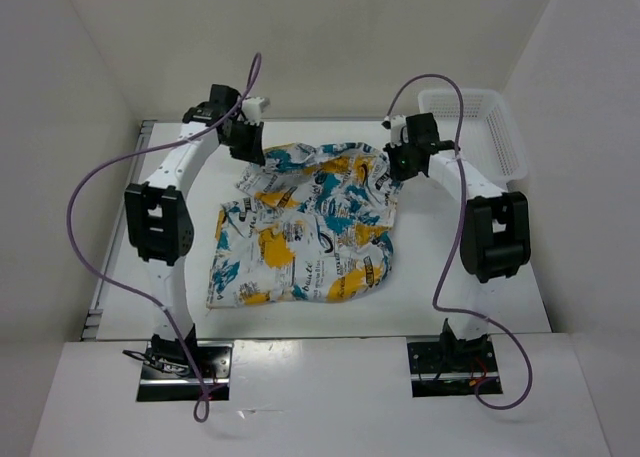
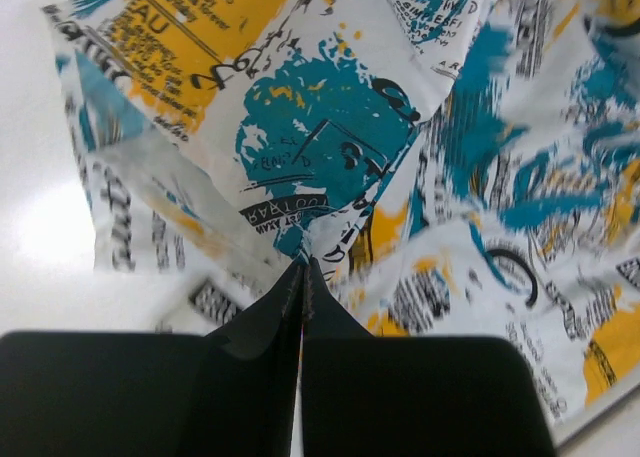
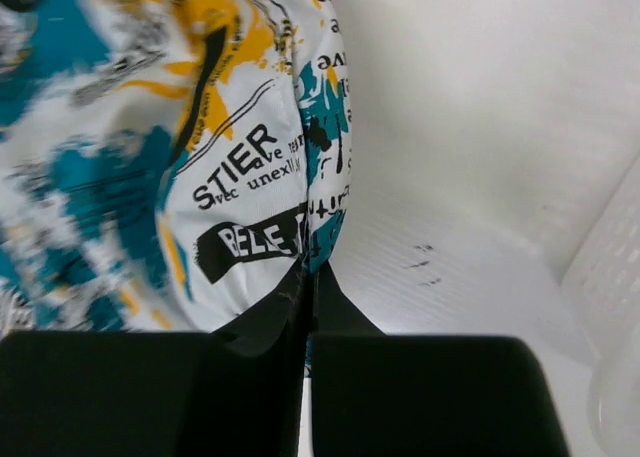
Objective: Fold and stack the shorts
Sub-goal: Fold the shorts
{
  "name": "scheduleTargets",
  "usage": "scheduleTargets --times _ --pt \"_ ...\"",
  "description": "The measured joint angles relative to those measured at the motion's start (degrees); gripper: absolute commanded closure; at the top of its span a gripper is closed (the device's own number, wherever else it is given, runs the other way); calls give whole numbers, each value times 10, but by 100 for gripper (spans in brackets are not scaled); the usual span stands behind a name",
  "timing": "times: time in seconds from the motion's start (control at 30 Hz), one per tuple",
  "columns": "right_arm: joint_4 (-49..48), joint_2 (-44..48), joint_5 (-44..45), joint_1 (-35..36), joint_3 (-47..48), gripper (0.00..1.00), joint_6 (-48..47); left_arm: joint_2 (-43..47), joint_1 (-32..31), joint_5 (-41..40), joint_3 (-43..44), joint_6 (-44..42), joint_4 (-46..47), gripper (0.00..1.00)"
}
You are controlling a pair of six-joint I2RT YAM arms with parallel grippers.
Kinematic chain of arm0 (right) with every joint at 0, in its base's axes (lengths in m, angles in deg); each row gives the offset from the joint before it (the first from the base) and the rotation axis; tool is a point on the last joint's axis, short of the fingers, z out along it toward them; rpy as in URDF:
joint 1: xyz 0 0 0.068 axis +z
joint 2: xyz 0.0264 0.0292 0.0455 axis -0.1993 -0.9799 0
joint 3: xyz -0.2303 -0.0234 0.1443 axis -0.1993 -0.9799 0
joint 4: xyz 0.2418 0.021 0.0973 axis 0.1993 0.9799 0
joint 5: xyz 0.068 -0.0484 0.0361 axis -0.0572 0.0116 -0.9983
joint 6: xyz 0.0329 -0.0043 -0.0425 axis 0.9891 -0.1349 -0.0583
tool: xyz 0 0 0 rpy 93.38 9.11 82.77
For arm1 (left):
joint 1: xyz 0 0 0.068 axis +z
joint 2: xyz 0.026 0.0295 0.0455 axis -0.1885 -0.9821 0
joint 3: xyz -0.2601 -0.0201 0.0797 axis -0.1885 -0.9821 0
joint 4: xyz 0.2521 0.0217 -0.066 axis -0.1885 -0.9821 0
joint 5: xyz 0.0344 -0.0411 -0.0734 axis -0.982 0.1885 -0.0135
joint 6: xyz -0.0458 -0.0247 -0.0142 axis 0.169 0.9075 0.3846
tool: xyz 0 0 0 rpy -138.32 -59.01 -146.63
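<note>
Bare white table (image 1: 300,322) is showing along the near edge at 6 o'clock and beside both arms. The shorts (image 1: 305,227) are lying crumpled at the centre (far edge bunched). At 11 o'clock the left gripper (image 1: 243,142) is pinching their far left corner, jaws closed on cloth. At 1 o'clock the right gripper (image 1: 400,160) is clamping the far right corner. A white basket (image 1: 480,127) is sitting at 2 o'clock, beside white walls (image 1: 330,37).

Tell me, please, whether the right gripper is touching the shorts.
Touching. The right wrist view shows the right gripper with its jaws shut on an edge of the shorts, the printed fabric pinched right at their tips.
</note>
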Motion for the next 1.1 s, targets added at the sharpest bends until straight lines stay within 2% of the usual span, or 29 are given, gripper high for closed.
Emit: scheduleTargets --times 0.13,0.33,0.53,0.73,0.9,1.1 --pt "11 73 -1 57 -14 100 -44 124 3 -49 -133 0 5 100" --pt "28 197 -1 119 -120 100 -142 288 22 -103 -325 0 26 100" --pt "58 239 22 123 -186 100 -233 386 82 -125 -385 0 2 100" --pt "90 271 4 131 -187 100 -285 531 89 -133 -452 0 -41 100" --pt "120 334 -14 156 -209 100 -336 567 91 -138 -517 0 -108 100" --pt "170 381 -35 237 -263 100 -376 559 92 -136 -569 0 -170 100"
